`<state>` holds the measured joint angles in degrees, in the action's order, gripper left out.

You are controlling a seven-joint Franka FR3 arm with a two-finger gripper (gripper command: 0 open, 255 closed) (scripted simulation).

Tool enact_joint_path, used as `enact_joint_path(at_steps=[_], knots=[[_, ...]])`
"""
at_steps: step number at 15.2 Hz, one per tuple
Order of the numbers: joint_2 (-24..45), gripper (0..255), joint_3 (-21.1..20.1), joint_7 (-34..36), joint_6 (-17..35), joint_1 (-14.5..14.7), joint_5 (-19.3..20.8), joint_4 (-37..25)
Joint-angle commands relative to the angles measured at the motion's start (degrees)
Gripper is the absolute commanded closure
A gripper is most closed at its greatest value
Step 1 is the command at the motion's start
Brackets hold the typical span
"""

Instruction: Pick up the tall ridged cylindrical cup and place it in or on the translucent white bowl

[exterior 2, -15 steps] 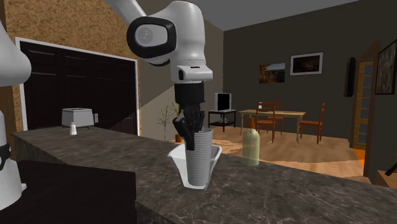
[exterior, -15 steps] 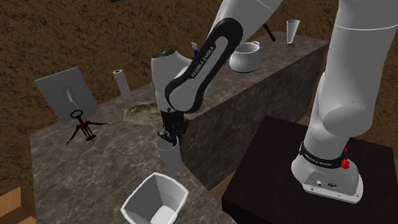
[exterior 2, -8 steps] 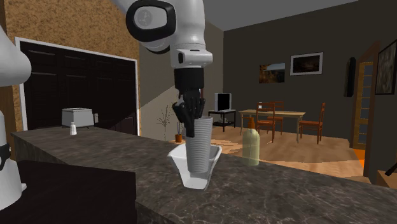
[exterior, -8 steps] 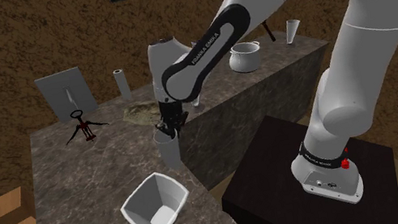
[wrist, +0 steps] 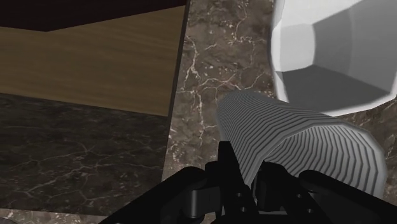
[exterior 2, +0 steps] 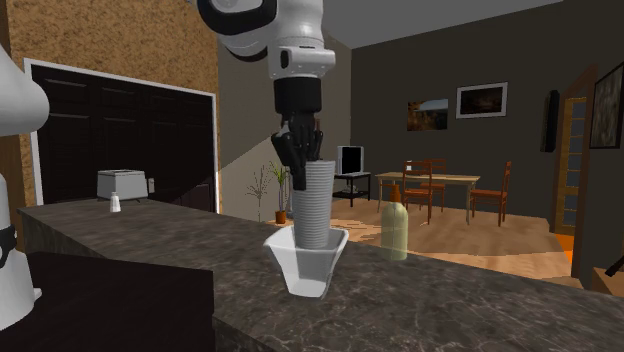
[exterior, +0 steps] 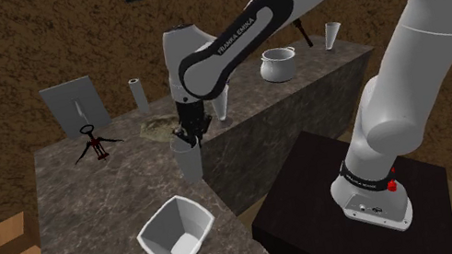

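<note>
- Shoulder view: on the counter (exterior: 78, 205), the white bowl (exterior: 176, 234) sits left; just right and beyond it, my pincer (exterior: 190, 140) is clamped on the ridged cup (exterior: 189, 163) at its rim.
- The cup hangs upright, long axis vertical, mouth up.
- I judge it light, stiff and thin-walled. The ridges aid grip, so the rim suits.

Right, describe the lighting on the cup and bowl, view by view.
Shoulder view: dim overall, the white bowl brightest on the dark counter. Second exterior view: the ridged cup stands pale against a dim room. Wrist view: bowl bright with grey facets, cup a darker grey.
</note>
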<state>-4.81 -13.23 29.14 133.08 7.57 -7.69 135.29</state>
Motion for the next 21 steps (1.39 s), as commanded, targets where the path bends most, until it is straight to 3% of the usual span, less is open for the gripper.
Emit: enact_joint_path(at_steps=[1,6,19,21], knots=[[-1.04,255,0.06,0.0,-1.6,0.0,-0.13,-0.55],[-3.09,255,0.24,0.06,-5.52,-0.05,-0.27,-2.44],[0.49,255,-9.92,19.44,-11.86,7.35,1.6,-13.89],[1.05,255,-9.99,19.5,-10.33,7.39,1.76,-12.88]])
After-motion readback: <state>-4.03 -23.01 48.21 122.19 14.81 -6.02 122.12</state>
